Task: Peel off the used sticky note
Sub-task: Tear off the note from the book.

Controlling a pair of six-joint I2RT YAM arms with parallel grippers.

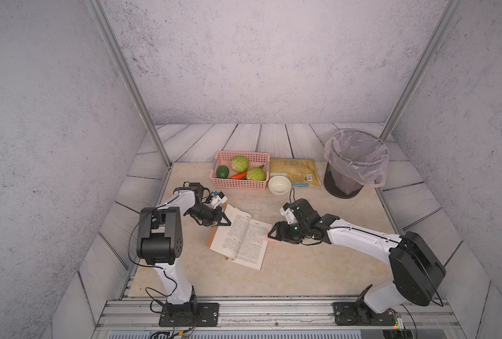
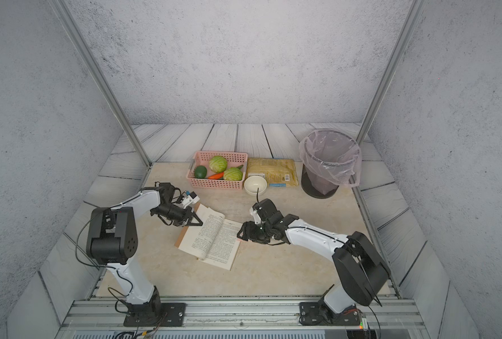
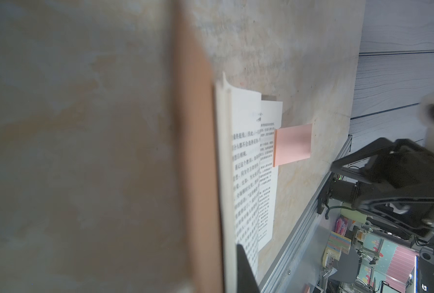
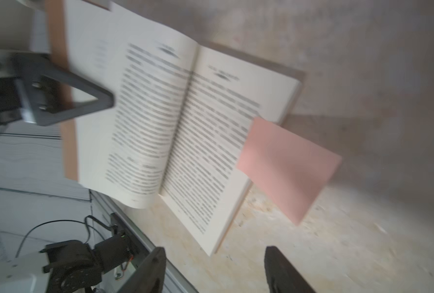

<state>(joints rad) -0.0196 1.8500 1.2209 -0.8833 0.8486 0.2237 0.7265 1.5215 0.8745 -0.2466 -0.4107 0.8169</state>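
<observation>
Right tool (image 4: pixel 214 251) near sticky note (image 4: pixel 287 167) edge

Your left gripper (image 1: pixel 227 222), closed, rests at the left edge of the open book (image 1: pixel 241 239); your right gripper (image 1: pixel 271 234) meets its pink sticky note (image 1: pixel 267 237).

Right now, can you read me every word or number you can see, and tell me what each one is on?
On the book: printed lines of Chinese characters, too blurred to quote.
On the yellow packet: a barcode and small print, too small to read.
On the pink sticky note: no writing shows.
So there is no text that I can quote for you.
</observation>
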